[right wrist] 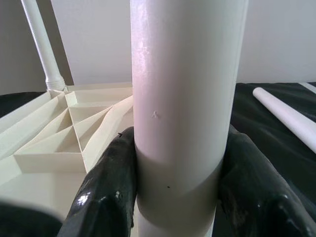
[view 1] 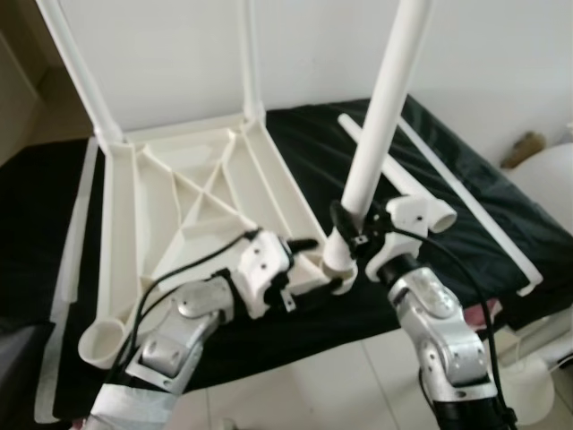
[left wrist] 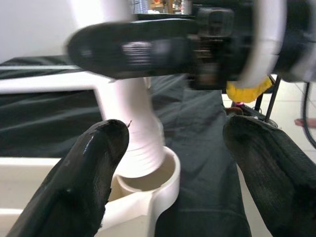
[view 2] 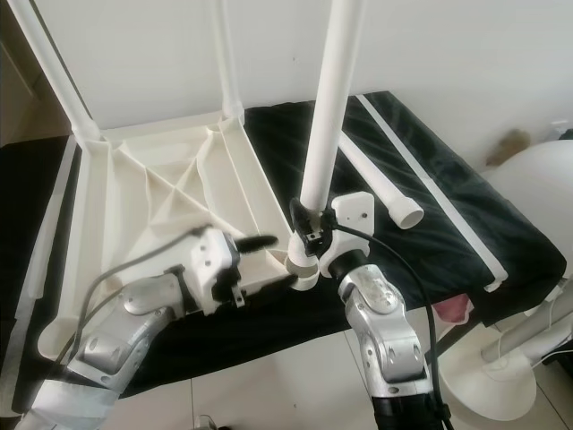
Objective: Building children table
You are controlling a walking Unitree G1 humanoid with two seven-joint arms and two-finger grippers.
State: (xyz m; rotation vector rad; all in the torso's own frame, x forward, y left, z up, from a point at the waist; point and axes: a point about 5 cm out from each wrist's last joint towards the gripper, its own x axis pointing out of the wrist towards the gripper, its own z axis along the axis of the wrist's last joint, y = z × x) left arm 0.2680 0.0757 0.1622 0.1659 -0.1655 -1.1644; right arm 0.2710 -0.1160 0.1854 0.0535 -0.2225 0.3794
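**Ana:** White plastic everywhere. What is the right gripper (view 2: 309,235) doing with that leg (view 2: 329,116)?

**Ben:** It is clenched on the leg low down, one finger on each side of the tube, as the right wrist view shows. The leg stands nearly upright, and its ribbed end sits at the mouth of the socket (left wrist: 157,183) directly under the fingers. I think the low hold is there so the tip can be steered in.

**Ana:** And the left gripper (left wrist: 173,163)?

**Ben:** Released, fingers spread wide. It sits just beside the socket with nothing between its fingers (left wrist: 86,175); whether a finger touches the corner I cannot tell. It seems placed to brace the top (view 1: 192,193) while the leg is pushed or screwed.

**Ana:** Where is the top itself?

**Ben:** Upside down on the black cloth (view 1: 488,219), ribs showing, stretching away from both grippers. Two legs already stand in its far corners, and one socket at the near left corner (view 1: 103,340) is empty.

**Ana:** Any spare parts?

**Ben:** One loose leg (view 2: 380,184) lies on the cloth beyond the right gripper.
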